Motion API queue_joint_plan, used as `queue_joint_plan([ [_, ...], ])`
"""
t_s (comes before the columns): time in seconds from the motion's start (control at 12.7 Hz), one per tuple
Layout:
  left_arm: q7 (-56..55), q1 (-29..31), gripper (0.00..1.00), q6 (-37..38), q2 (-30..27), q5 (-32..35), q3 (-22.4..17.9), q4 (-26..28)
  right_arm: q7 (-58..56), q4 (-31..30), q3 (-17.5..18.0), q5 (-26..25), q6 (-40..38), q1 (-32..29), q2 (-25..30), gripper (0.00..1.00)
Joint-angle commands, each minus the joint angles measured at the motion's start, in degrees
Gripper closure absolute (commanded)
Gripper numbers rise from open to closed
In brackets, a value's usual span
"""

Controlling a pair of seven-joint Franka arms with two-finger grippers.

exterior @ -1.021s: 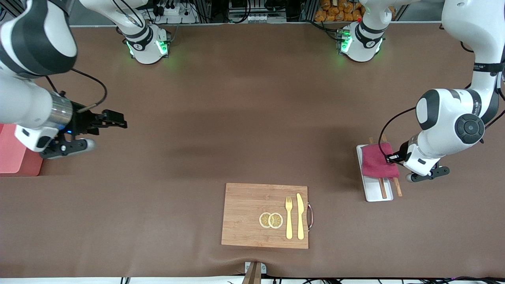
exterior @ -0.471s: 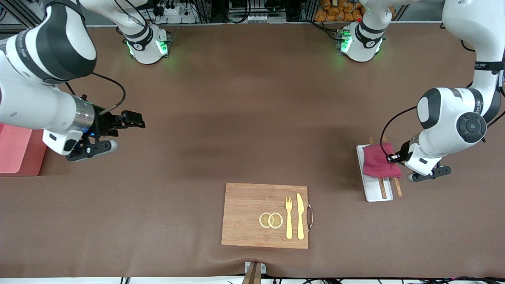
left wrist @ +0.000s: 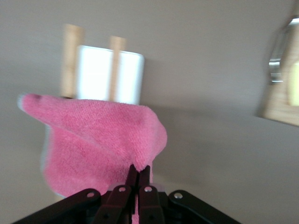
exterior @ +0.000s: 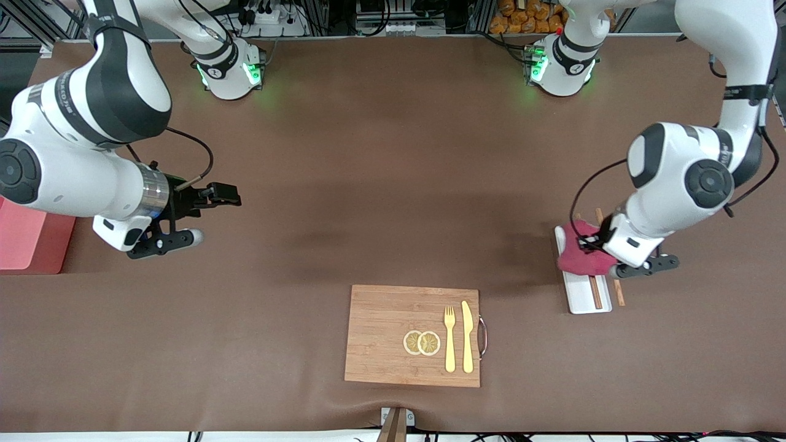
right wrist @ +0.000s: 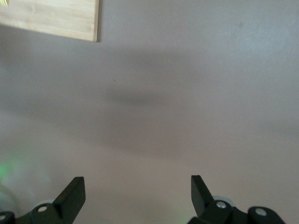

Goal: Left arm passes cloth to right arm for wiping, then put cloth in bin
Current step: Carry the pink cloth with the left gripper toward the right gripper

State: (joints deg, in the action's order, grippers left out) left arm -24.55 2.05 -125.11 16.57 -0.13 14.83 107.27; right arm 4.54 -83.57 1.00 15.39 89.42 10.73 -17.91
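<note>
Magenta-red, the cloth [left wrist: 100, 140] hangs pinched at one corner between the closed fingers of the left gripper [left wrist: 138, 175], lifted over the small white tray [exterior: 583, 291] toward the left arm's end of the table, with two wooden sticks [exterior: 595, 293] lying across the tray under it. The right gripper [right wrist: 138, 189] hovers with its fingers spread wide and empty over bare brown table [exterior: 381, 184] near the pink bin [exterior: 24, 236]. A wooden cutting board [exterior: 381, 334] with fork [exterior: 449, 339], knife [exterior: 467, 336] and lemon slices [exterior: 422, 342] lies nearer the front camera.

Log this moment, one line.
left gripper: shut on cloth, lifted over tray | right gripper: open, empty, over bare table
</note>
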Motion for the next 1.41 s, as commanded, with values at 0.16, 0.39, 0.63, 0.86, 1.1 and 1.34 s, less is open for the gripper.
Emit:
queue_joint_plan([
  [0.16,-25.0,-6.0,1.0,1.0,4.6,-1.6,8.8,-9.4,14.5,0.6,-0.4,2.5,0.0,1.7,0.3,0.0],
  [0.39,-43.7,-16.2,1.0,-2.1,12.7,-1.5,8.8,-19.1,27.3,0.2,-0.4,2.4,0.0,2.8,0.3,0.0],
  [0.63,-60.2,-23.6,1.0,-13.5,20.2,-1.2,8.4,-26.3,39.7,0.2,-0.4,2.5,0.0,3.0,0.0,0.0],
  [0.86,-66.9,-26.7,1.0,-21.1,22.5,-1.4,8.3,-27.4,51.9,-1.8,-0.4,2.5,4.2,4.8,-0.4,0.0],
  [1.1,-78.8,-29.9,1.0,-27.5,25.2,-1.5,8.3,-30.8,53.6,-6.7,-0.4,7.2,10.6,4.7,0.2,0.0],
  [1.34,-88.1,-30.2,1.0,-28.4,25.4,-1.6,8.6,-32.5,53.6,-12.9,-0.4,9.7,17.8,5.7,2.6,0.0],
])
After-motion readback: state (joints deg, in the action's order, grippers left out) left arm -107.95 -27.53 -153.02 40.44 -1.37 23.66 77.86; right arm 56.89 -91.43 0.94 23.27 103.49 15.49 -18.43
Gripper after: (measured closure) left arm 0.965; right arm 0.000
